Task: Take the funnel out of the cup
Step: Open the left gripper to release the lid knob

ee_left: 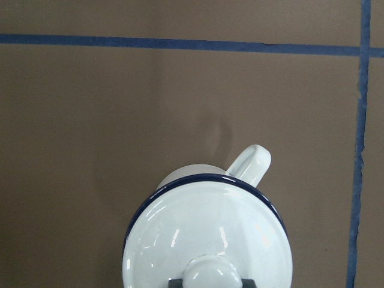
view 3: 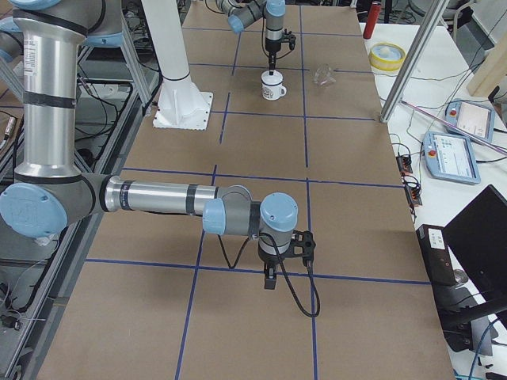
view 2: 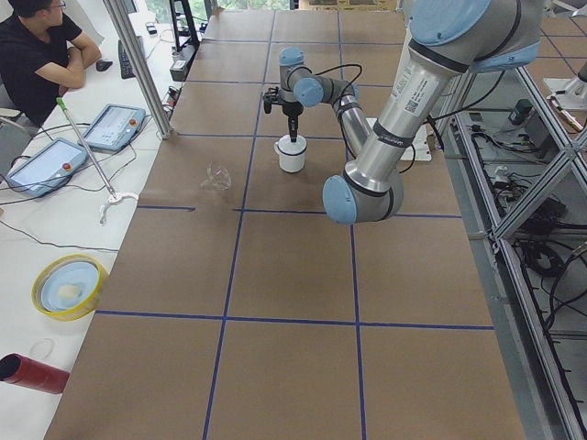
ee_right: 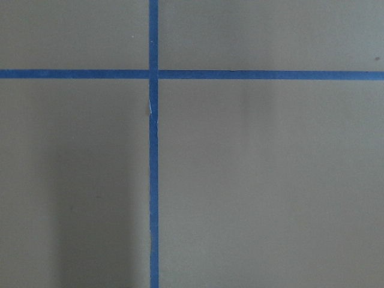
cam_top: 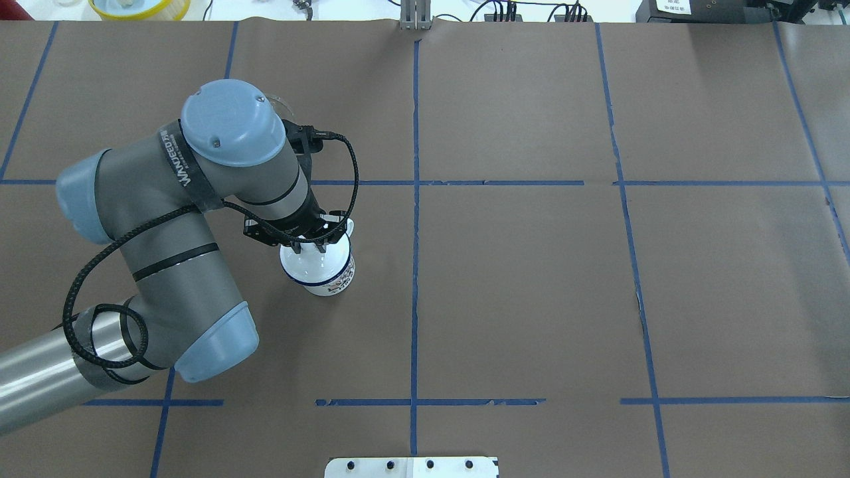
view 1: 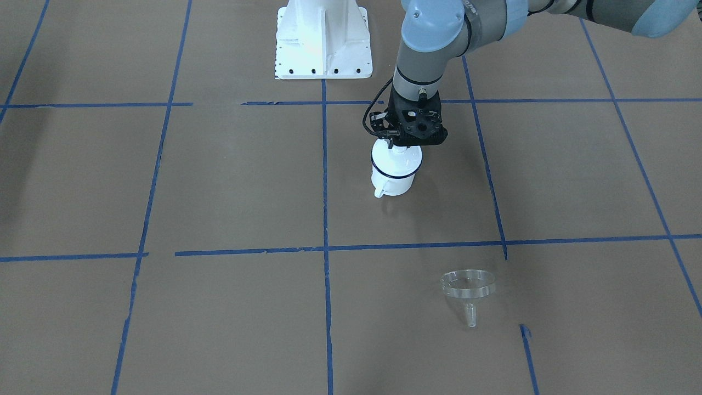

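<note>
The funnel [view 1: 468, 285] was seen lying on its side on the brown paper-covered table [view 1: 219, 181], out of the cup [view 1: 395, 178] and well apart from it, its spout pointed toward the operators' side. The cup stood upright near the blue tape cross, closed by a white domed lid [view 1: 397, 159] with a knob. The left gripper [view 1: 398, 146] was held straight down over that lid, its fingers [cam_top: 301, 247] drawn narrow onto the knob from both sides.

The knob was shown close only in the left wrist view, with dark finger tips at either side of it and the loop handle [ee_left: 251, 163] turned away from the robot. The funnel was given clearly by the front and side views, while in the overhead view it was almost wholly hidden behind the left arm.

The right gripper [view 3: 269, 279] was seen only from the right end, low over bare table; its opening could not be told.

The funnel was found clear as glass, with a wide round mouth and a short thin spout.
</note>
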{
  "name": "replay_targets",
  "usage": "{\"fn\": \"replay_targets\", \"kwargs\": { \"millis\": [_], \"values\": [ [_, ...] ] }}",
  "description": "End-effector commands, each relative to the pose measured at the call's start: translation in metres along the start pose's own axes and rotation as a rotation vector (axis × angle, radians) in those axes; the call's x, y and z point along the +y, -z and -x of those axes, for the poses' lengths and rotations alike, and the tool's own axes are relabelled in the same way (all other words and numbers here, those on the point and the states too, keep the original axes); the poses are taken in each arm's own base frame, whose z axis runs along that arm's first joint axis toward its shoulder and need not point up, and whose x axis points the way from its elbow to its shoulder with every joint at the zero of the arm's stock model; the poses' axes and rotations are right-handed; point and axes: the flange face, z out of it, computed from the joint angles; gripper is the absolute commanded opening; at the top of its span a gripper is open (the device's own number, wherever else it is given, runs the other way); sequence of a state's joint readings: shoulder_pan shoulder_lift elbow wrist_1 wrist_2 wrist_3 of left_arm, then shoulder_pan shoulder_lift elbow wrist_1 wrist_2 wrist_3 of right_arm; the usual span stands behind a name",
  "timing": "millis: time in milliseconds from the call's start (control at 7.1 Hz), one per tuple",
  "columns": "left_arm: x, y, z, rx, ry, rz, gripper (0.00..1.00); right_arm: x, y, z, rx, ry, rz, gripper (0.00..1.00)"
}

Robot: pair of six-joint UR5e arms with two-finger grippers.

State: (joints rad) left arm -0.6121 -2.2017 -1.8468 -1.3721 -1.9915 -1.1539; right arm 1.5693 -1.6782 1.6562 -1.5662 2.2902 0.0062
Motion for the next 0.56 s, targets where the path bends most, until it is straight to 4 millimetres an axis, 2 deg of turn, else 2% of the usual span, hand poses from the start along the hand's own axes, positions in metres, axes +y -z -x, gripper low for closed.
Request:
{"fn": "replay_targets", "kwargs": {
  "millis": [0,141,423],
  "values": [
    [-0.0004,-0.0009,-0.0002,0.003,-0.002,0.0,0.81,0.0,0.0002,0.0002,0.0,0.0,0.0,1.0],
    [-0.0005,-0.0003,-0.0008,0.008,-0.004,-0.004,1.0,0.0001,-0.0004,-0.0003,0.0,-0.001,0.001,1.0],
    [0.0003,0.0017,-0.0012,0.012,-0.006,-0.006,1.0,0.0,0.0002,0.0002,0.0,0.0,0.0,1.0]
  ]
}}
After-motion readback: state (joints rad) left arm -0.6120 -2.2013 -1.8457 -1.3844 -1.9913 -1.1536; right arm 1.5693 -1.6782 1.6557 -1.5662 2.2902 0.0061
